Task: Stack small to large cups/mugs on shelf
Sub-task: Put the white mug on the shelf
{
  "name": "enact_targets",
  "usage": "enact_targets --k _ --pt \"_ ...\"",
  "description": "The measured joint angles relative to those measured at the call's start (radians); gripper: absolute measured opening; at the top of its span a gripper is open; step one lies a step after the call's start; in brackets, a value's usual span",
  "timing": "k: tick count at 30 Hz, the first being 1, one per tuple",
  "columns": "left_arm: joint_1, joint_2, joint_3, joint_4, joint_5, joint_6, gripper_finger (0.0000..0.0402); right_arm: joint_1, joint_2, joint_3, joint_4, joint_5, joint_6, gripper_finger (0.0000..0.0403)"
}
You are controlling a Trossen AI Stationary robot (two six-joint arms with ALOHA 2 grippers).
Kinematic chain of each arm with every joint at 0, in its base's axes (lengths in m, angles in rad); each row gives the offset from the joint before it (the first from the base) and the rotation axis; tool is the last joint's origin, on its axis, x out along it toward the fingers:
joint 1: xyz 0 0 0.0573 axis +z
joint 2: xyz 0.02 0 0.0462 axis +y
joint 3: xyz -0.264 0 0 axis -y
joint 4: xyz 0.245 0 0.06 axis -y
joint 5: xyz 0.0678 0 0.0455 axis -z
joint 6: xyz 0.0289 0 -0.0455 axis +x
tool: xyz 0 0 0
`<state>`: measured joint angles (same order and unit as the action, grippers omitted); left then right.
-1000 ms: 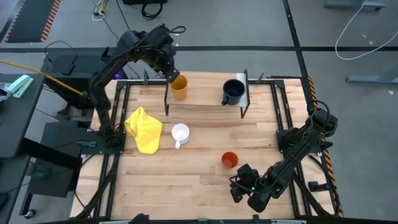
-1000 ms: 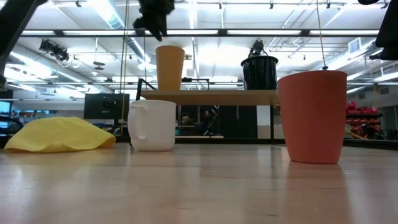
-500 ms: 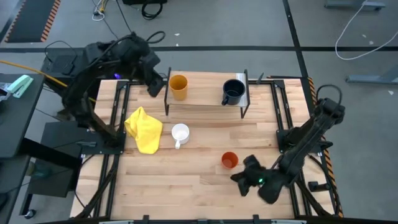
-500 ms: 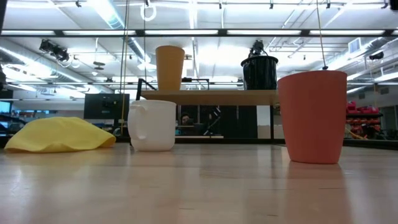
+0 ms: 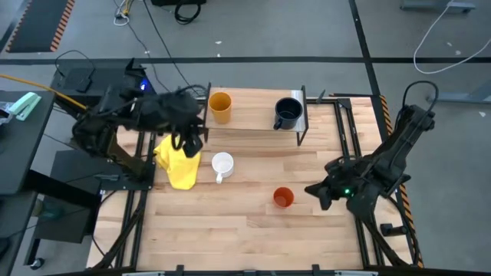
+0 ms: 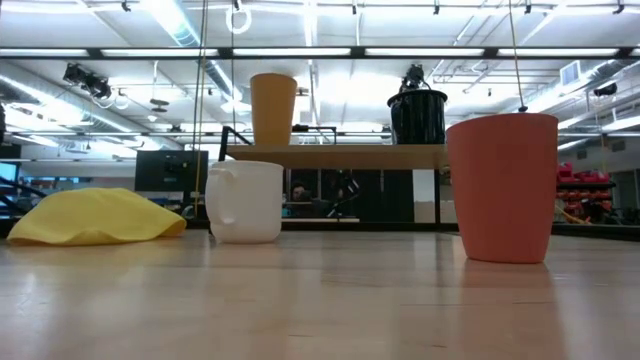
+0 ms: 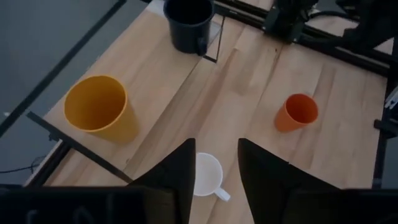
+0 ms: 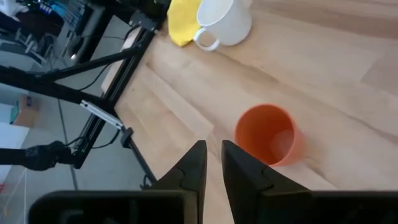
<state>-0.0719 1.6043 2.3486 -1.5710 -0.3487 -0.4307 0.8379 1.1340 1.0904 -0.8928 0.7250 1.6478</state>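
The yellow-orange cup (image 5: 220,107) and the dark navy mug (image 5: 288,113) stand upright on the shelf (image 5: 253,125), apart from each other. The white mug (image 5: 222,163) and the small orange-red cup (image 5: 283,197) stand upright on the tabletop. My left gripper (image 5: 192,142) hovers open above the table, just left of the white mug (image 7: 208,175), which shows between its fingers in the left wrist view. My right gripper (image 5: 314,189) hangs right of the orange-red cup (image 8: 268,135). Its fingers stand a narrow gap apart and hold nothing. Neither gripper shows in the low view.
A crumpled yellow cloth (image 5: 177,159) lies left of the white mug, under my left gripper. Black metal frame rails (image 5: 349,138) run along the table's left and right sides. Bare wood (image 5: 230,222) lies between the mugs and the near edge.
My left gripper has drawn away from the yellow-orange cup on the shelf, swung out to the far left, then come toward the near side, over the cloth beside the white mug. My right gripper has moved from the near edge toward the right and far side. No cup has moved.
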Motion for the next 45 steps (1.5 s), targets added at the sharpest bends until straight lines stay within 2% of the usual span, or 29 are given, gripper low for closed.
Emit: enact_targets --k 3,11,14,17,25,30,34,38,45 --pt "-0.073 0.000 0.000 0.000 -0.055 -0.057 0.0122 0.000 -0.027 0.000 -0.030 0.000 0.000 0.0056" --pt "-0.242 0.038 -0.007 0.002 -0.062 -0.168 0.0124 0.000 -0.042 0.000 -0.059 0.000 -0.001 0.0056" --pt "-0.292 0.047 -0.069 0.003 -0.061 -0.209 0.0119 0.000 -0.042 0.000 -0.064 -0.004 -0.001 0.0056" --pt "-0.313 0.047 -0.186 0.001 -0.056 -0.259 0.0113 0.000 -0.042 0.000 -0.072 -0.017 -0.001 0.0056" --pt "-0.260 0.032 -0.525 0.000 -0.053 -0.406 0.0115 0.000 -0.041 0.000 -0.100 -0.038 0.029 0.0056" --pt "-0.197 0.030 -0.650 -0.001 -0.004 -0.423 0.0117 0.006 -0.038 0.000 -0.153 -0.146 0.134 0.0056" --pt "-0.166 0.017 -0.723 0.005 0.032 -0.426 0.0108 0.046 -0.019 0.000 -0.178 -0.163 0.164 0.0056" --pt "-0.137 -0.039 -0.813 0.092 0.050 -0.435 0.0097 0.090 0.003 0.000 -0.205 -0.154 0.216 0.0056" --pt "-0.076 -0.214 -0.997 0.324 0.085 -0.514 0.0071 0.173 0.033 0.000 -0.261 -0.106 0.305 0.0056"
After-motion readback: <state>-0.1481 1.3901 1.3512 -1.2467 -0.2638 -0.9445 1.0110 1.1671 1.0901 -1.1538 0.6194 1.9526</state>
